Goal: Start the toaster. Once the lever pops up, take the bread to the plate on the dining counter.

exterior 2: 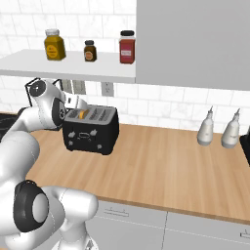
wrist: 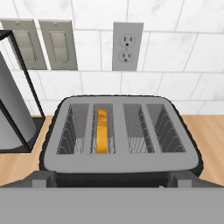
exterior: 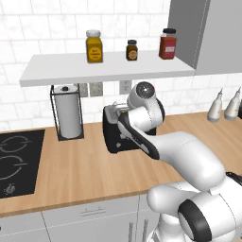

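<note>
White tiled wall runs behind a light-wood countertop [exterior 2: 161, 166] on white cabinets. One black toaster [exterior 2: 91, 129] stands at centre left of the right base view, its long side running left to right along the wall and its front with small white markings facing the camera. From the hand view, its grey top [wrist: 120, 131] shows four slots side by side, each running front to back. One slice of bread [wrist: 102, 130] stands on edge in the second slot from the left, only its orange crust showing, its long axis also front to back.

At upper left of the left base view, a white shelf [exterior: 104, 68] carries three jars. Below it stands one paper towel roll [exterior: 67, 111] in a black wire holder, just left of the toaster. One black cooktop [exterior: 16, 160] lies at far left. Two white bottles [exterior 2: 217, 128] stand at the right of the right base view. One wall outlet [wrist: 127, 46] and two switch plates [wrist: 39, 43] sit above the toaster.

The arm's hand hangs above the toaster's near side; whether the fingers are released or clenched cannot be told.
</note>
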